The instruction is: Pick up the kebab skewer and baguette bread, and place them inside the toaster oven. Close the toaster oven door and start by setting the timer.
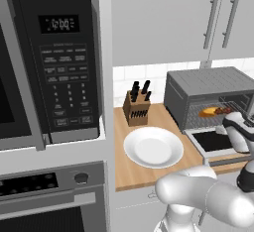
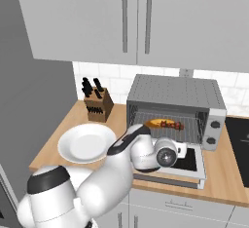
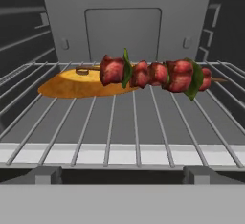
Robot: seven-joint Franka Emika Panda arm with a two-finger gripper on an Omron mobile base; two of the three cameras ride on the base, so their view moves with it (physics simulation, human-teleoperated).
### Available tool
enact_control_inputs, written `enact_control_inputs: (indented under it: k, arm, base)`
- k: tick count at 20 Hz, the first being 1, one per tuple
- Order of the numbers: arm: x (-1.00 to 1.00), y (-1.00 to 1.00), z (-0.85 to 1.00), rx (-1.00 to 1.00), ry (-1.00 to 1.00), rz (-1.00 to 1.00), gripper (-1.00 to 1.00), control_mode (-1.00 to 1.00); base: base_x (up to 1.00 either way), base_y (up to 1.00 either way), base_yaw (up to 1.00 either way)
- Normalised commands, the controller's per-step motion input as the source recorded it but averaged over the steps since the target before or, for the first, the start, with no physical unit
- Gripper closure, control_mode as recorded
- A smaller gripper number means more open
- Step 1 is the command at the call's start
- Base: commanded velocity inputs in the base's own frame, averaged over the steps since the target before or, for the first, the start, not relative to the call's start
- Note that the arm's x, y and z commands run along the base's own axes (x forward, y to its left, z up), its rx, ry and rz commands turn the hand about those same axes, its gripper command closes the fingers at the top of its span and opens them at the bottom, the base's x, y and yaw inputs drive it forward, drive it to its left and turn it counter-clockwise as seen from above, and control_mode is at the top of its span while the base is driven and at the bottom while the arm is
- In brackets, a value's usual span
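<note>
The grey toaster oven stands on the wooden counter with its door dropped flat open. On the wire rack inside lies the golden baguette bread, and the kebab skewer of red meat chunks rests with its left end over the loaf and stretches to the right. Both also show from the base cameras: the baguette bread and the kebab skewer. My gripper hovers above the lowered door in front of the oven mouth, open and holding nothing. Its fingertips are hidden.
A white plate lies on the counter left of the oven, a knife block behind it. The black microwave and wall oven fill the left. Two knobs sit on the oven's right panel. Cabinets hang above.
</note>
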Motion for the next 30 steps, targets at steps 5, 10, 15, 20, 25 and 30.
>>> enact_control_inputs:
  k: [5,10,15,20,25,30]
  arm:
    - [0.17,0.00,0.00,0.00,0.00,0.00,-1.00,-1.00]
    - [0.15,0.00,0.00,0.00,0.00,0.00,-1.00,-1.00]
    - [0.16,0.00,0.00,0.00,0.00,0.00,-1.00,-1.00]
    - [0.18,0.00,0.00,0.00,-0.01,0.00,-1.00,-1.00]
    - [0.17,0.00,0.00,0.00,-0.01,0.00,-1.00,-1.00]
    - [0.20,0.00,0.00,0.00,-0.01,0.00,-1.00,-1.00]
  base:
    - [0.00,0.00,0.00]
    - [0.00,0.00,0.00]
    - [0.00,0.00,0.00]
    - [0.00,0.00,0.00]
    - [0.00,0.00,0.00]
    - [0.00,0.00,0.00]
